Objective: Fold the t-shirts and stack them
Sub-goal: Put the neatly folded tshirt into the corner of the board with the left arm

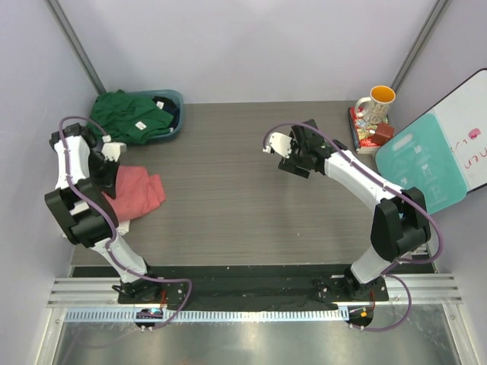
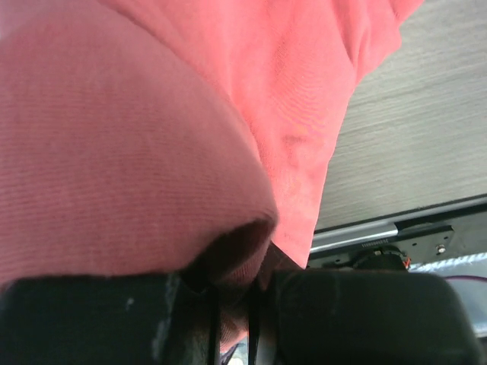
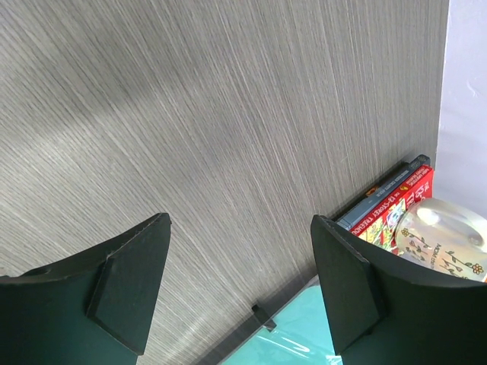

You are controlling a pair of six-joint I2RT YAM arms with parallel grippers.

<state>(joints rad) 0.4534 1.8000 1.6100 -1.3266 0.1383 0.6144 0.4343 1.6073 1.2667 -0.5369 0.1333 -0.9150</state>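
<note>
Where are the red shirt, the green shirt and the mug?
coral-red t-shirt [image 1: 141, 194]: overhead view, its flat middle.
dark green t-shirt [image 1: 122, 112]: overhead view, its bunched middle.
mug [image 1: 373, 109]: overhead view, its patterned side.

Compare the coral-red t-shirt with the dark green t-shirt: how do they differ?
The coral-red t-shirt lies on the table; the dark green t-shirt is heaped in the teal tub. The left gripper is shut on the coral-red t-shirt; no gripper touches the dark green t-shirt. Both are crumpled, unfolded.

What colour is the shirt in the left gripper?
Coral-red; the t-shirt shows best in the left wrist view.
</note>
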